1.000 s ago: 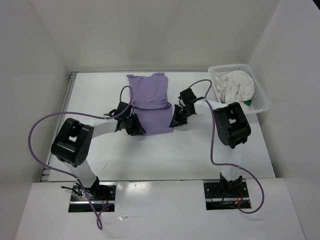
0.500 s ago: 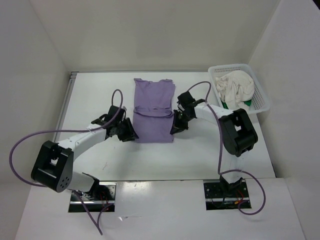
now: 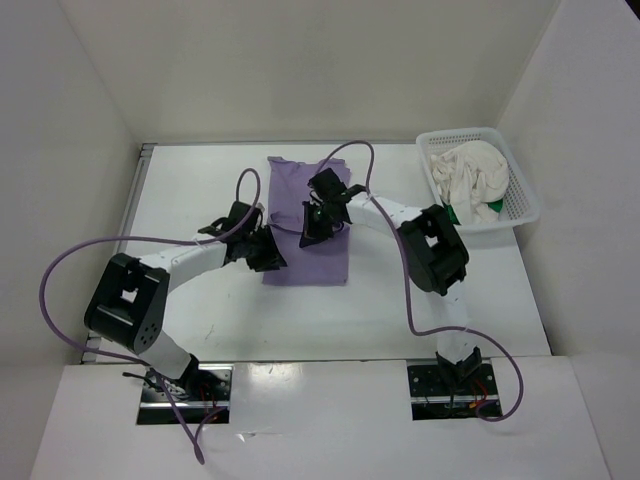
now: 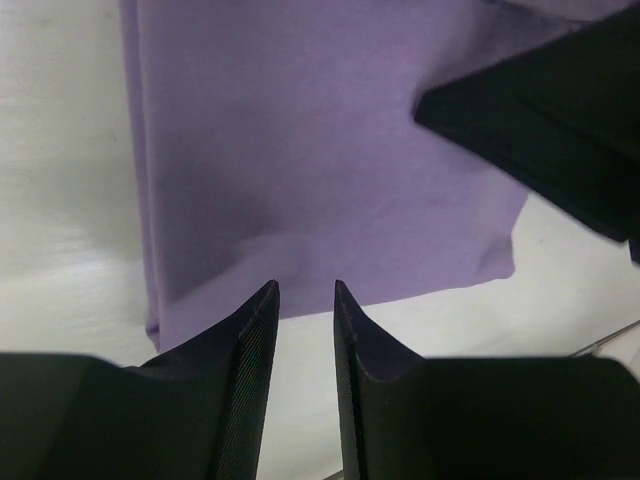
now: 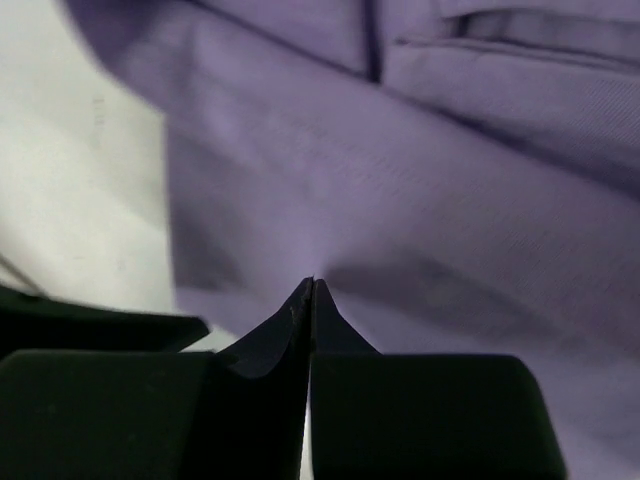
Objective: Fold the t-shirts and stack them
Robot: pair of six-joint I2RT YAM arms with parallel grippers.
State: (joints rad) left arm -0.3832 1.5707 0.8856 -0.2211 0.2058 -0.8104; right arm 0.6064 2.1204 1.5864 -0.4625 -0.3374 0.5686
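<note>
The lavender t-shirt [image 3: 325,265] lies on the white table, folded into a long strip, with its collar end far from me. My right gripper [image 3: 310,232] is over the strip's middle. In the right wrist view its jaws [image 5: 312,283] are pressed together above the purple cloth [image 5: 450,200], with nothing seen between them. My left gripper [image 3: 272,258] sits at the strip's near left corner. Its jaws [image 4: 305,290] stand a narrow gap apart, with bare table between them and the shirt's hem [image 4: 320,150] just beyond. The cream t-shirt [image 3: 465,172] is bunched in the basket, and a bit of the green one [image 3: 452,213] shows below it.
The white mesh basket [image 3: 470,133] stands at the table's far right corner. White walls enclose the table at the back and on both sides. Purple cables loop from both arms over the table. The right arm's dark body [image 4: 550,110] shows in the left wrist view.
My right gripper has moved left from the shirt's right edge to over its middle and has shut. The left gripper is still at the shirt's near left corner.
</note>
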